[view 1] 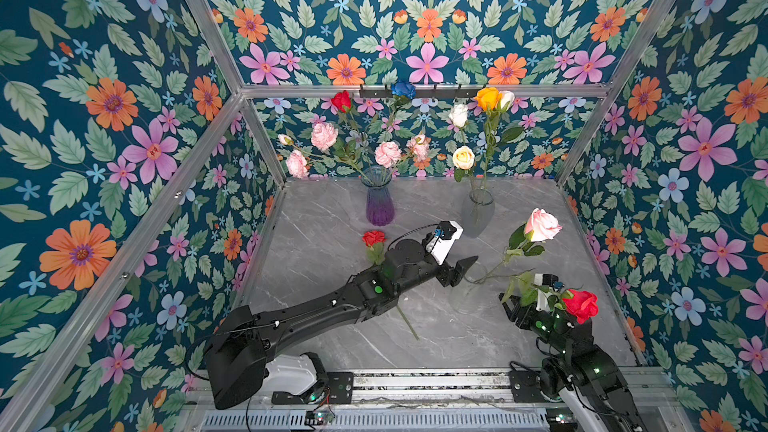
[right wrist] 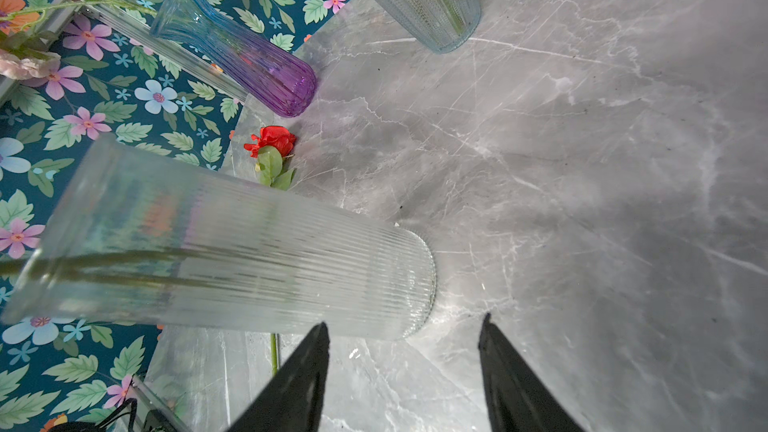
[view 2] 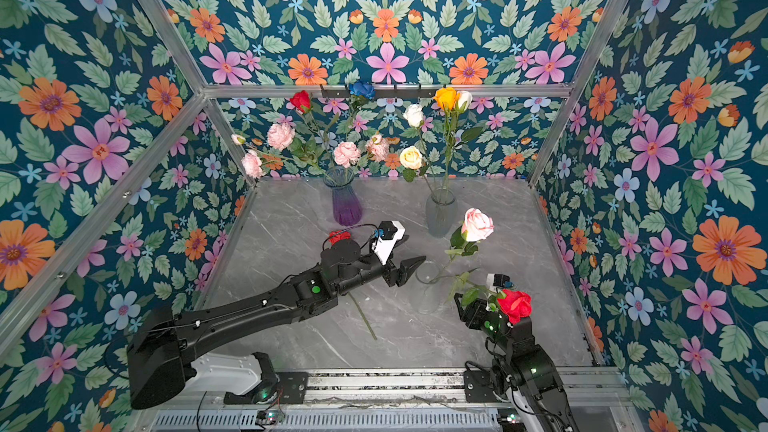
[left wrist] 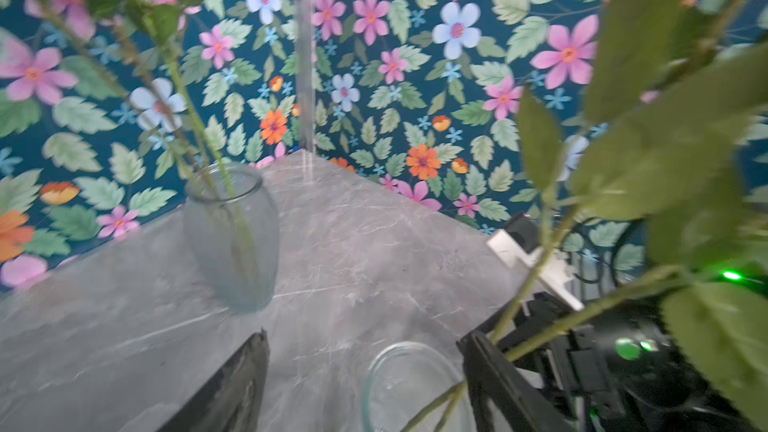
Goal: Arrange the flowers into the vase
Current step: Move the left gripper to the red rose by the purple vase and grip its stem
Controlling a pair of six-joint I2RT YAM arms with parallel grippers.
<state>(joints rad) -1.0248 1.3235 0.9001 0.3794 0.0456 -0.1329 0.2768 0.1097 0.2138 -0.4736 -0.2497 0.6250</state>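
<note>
Left gripper (left wrist: 365, 334): my fingers (left wrist: 232, 388) stand wide apart with the rim of the clear vase (right wrist: 291, 268) below and beyond them, clamping nothing. Right gripper (right wrist: 401, 367): fingers apart and empty, near that vase's base. Vases, three: the clear vase, a purple vase (view 1: 379, 201) and a grey vase (view 1: 478, 211). Of the flowers (view 1: 387, 153), two stand in the clear vase, a pink rose (view 1: 540, 224) and a red rose (view 1: 582, 303). Four stand in the grey vase, and about seven, crowded and hard to count, in the purple vase. One red flower (view 1: 374, 238) lies on the table (view 1: 424, 209), its stem partly hidden beneath my left arm (view 1: 316, 309), which reaches across the middle. My right arm (view 1: 582, 359) is bent upright, its gripper half hidden by leaves (view 1: 525, 290) in both top views.
</note>
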